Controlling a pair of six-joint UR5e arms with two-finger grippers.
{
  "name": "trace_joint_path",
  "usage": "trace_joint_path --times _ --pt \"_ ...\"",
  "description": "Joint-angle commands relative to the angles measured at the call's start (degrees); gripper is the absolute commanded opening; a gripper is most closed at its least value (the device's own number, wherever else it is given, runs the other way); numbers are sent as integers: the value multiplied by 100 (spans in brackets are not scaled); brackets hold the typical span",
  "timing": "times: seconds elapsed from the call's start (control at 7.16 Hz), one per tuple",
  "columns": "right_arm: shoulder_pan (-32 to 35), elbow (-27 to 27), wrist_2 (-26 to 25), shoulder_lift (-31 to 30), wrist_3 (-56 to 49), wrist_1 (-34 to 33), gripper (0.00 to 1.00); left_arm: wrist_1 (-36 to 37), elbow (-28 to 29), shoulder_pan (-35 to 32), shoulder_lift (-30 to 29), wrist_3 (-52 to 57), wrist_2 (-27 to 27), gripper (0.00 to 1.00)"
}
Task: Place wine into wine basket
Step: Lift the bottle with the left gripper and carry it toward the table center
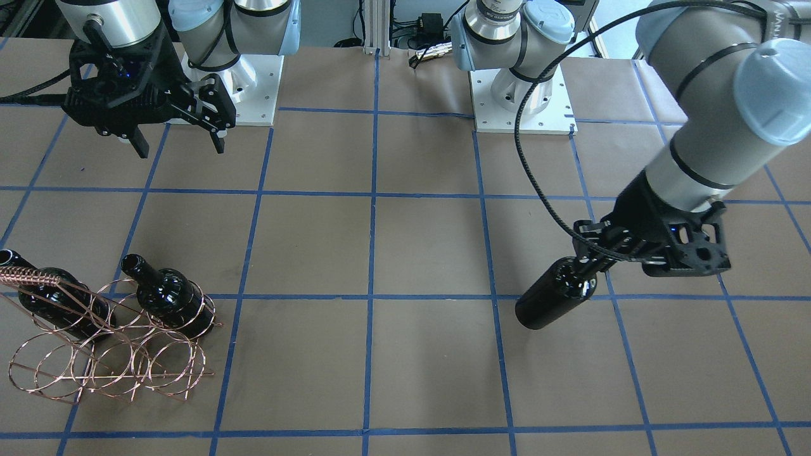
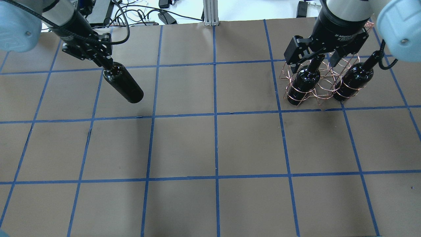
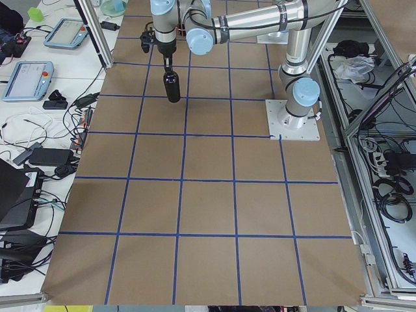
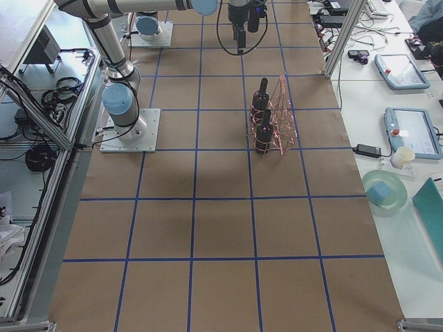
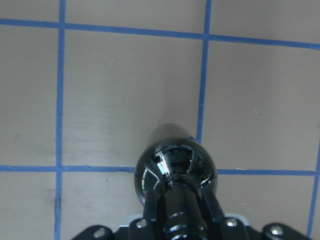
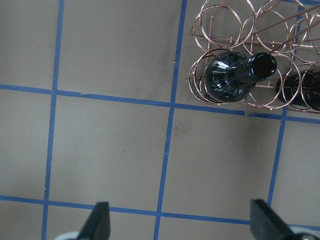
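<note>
- The wine (image 1: 554, 297) hangs in the air over the left part of the table (image 1: 418, 253), neck up and body down. A shadow lies under it on the paper, so I judge it does not touch the table.
- The left gripper (image 1: 586, 266) holds it by the neck, with the jaws pinching just above the shoulder. This grip leaves the whole body free to pass down through a ring.
- The bottle leans a little from vertical, probably because its weight hangs below the grip.
- The wine basket (image 1: 114, 354) stands at the right end of the table, well apart from the held bottle, so a long carry across remains.
- Two other bottles (image 1: 168, 297) already sit in the basket's rings, one at each end. The place between them looks free, and I judge it to be the target.
- The right gripper (image 1: 180, 142) hovers above the table near the basket, jaws spread and holding nothing. It may be waiting there to steady the light wire frame.
</note>
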Motion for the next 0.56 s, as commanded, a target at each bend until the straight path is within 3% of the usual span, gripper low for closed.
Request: trace_joint_path --times 0.0,0.42 --pt "-11 -4 4 2 -14 -6 100 241 -509 -637 347 -713 30 0" --pt "-3 5 -180 11 12 -296 100 286 -967 -1156 656 -1233 74 0"
